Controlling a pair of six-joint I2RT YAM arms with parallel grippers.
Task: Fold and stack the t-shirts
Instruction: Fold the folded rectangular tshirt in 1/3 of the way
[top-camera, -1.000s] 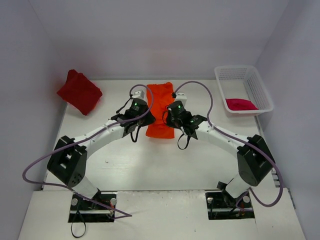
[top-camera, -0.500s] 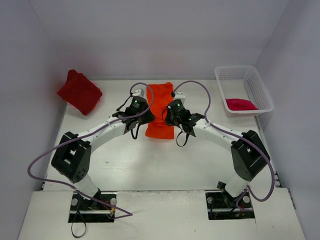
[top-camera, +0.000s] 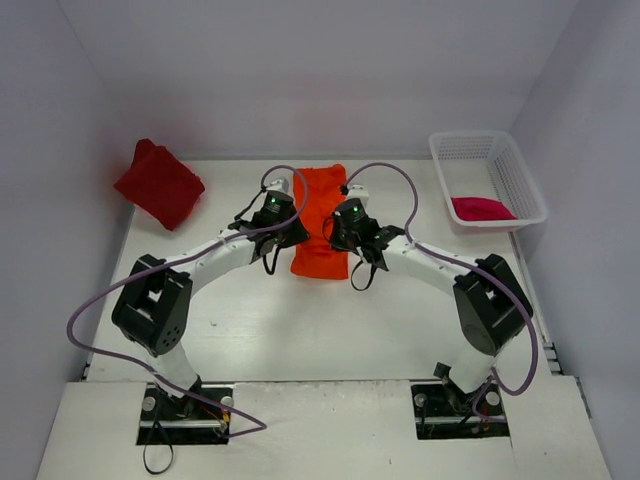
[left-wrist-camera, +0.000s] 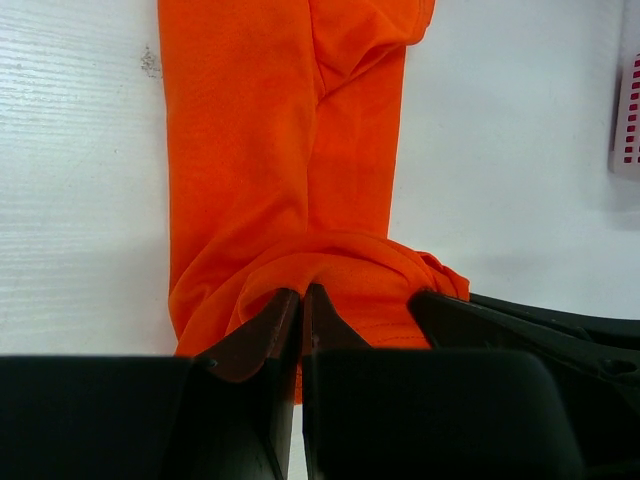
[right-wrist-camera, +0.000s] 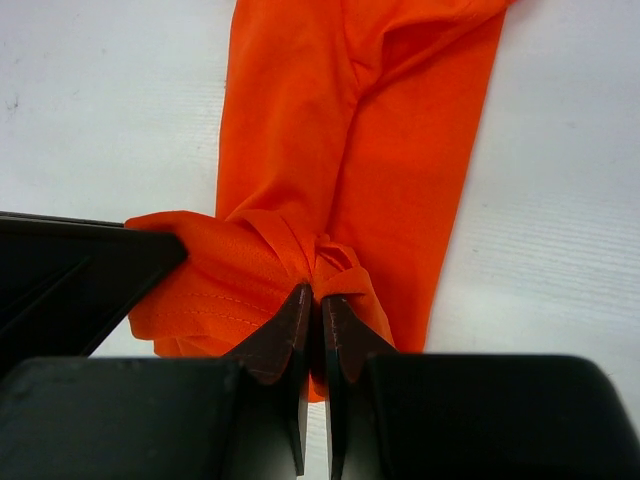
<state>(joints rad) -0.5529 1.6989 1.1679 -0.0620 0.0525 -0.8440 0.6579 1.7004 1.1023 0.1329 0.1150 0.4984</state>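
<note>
Orange t-shirt (top-camera: 318, 200) pinched by left end effector (left-wrist-camera: 302, 300) and right end effector (right-wrist-camera: 312, 300), arms converging inward.

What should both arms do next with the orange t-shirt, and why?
Probably lower the held hem onto the shirt and let go. The left gripper and right gripper are both shut on that hem of the bright orange cloth t-shirt, a long strip not yet halved.
</note>
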